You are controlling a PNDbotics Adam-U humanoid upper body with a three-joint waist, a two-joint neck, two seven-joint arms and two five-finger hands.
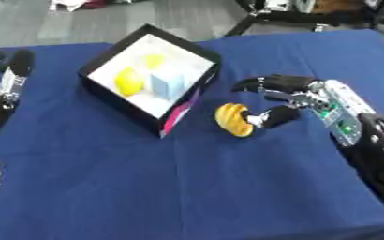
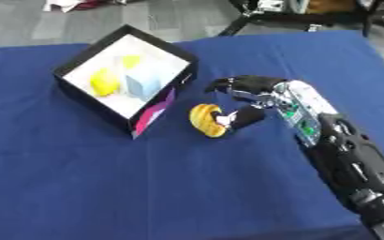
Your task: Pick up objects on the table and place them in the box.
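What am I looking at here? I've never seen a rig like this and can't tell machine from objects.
Both pictures come from the two eyes of a camera in a humanoid robot's head, looking down at a table under a blue cloth. The black and silver right hand reaches toward a yellow-orange object on the cloth; its thumb is at the object, which still lies there. The box, black outside and white inside, holds yellow items and a pale blue block. The left hand shows at the left edge.

Curved object [image 1: 233, 120] right of box [image 1: 105, 56]
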